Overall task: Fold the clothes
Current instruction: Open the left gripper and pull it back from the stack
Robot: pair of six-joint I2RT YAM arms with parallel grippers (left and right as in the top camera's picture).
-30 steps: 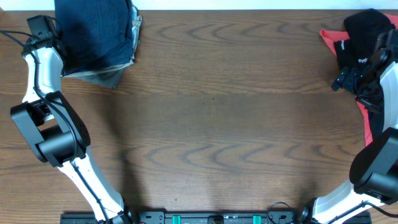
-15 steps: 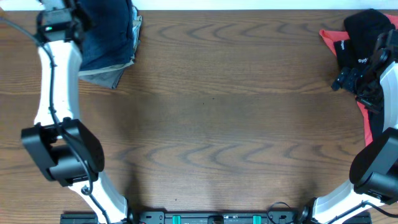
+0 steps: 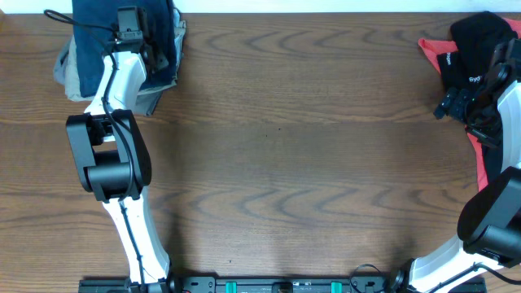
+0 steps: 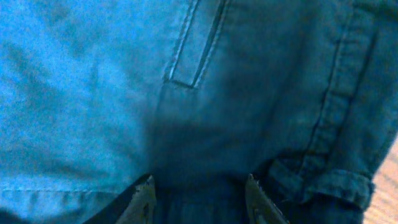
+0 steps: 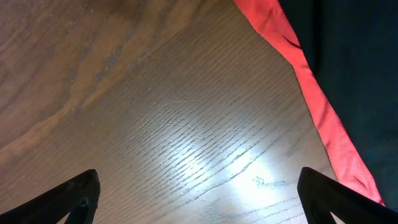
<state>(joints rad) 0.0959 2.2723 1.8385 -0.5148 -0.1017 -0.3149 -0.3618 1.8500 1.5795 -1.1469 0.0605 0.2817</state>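
Left gripper spread, tips low over navy shorts, table far-left corner, right gripper spread wide, table's far-right corner, red piece alongside

Wide bare wood table across the centre gives open passage L to R. Far-left corner is blocked by stacked navy shorts, w/ left arm stretched over them along the left side. Far-right edge is blocked by black top & coral-red piece, right arm over them.
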